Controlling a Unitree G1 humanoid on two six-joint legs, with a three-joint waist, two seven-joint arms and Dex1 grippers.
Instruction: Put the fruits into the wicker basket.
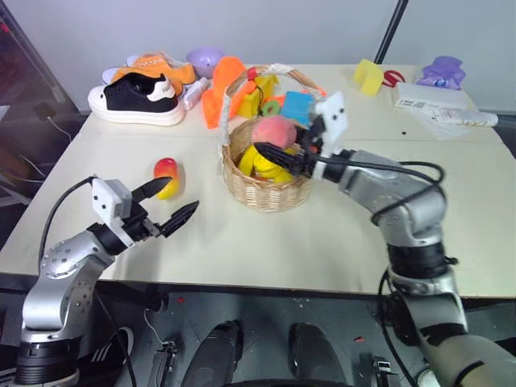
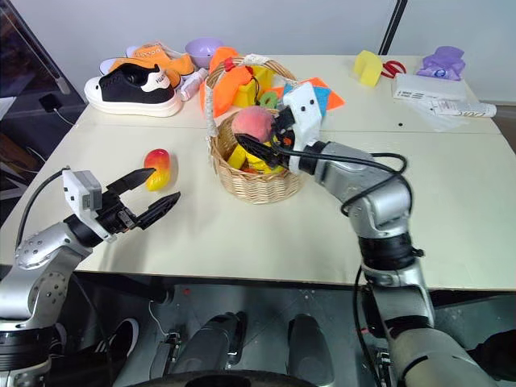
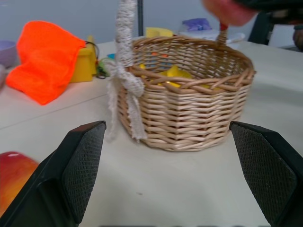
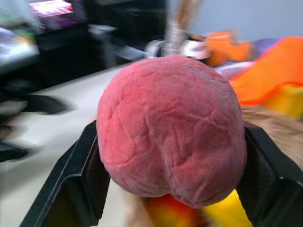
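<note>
Right gripper [image 1: 284, 150] clamps the fuzzy, creased pink peach [image 1: 274, 130] between its black fingers, above the round woven basket [image 1: 266, 192], under its wrapped handle; yellow fruit lies inside. Left gripper [image 1: 172, 203] hangs with fingers spread wide, near the smooth oval mango [image 1: 167, 177] on bare tabletop, left of the basket. Open table lies in front of both.

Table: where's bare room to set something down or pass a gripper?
Free: the table front strip from the wicker basket to the near edge, and the right side below the papers. Crowded: back edge behind the basket, with shoes, orange cloth and toys. The mango sits by the left gripper.
</note>
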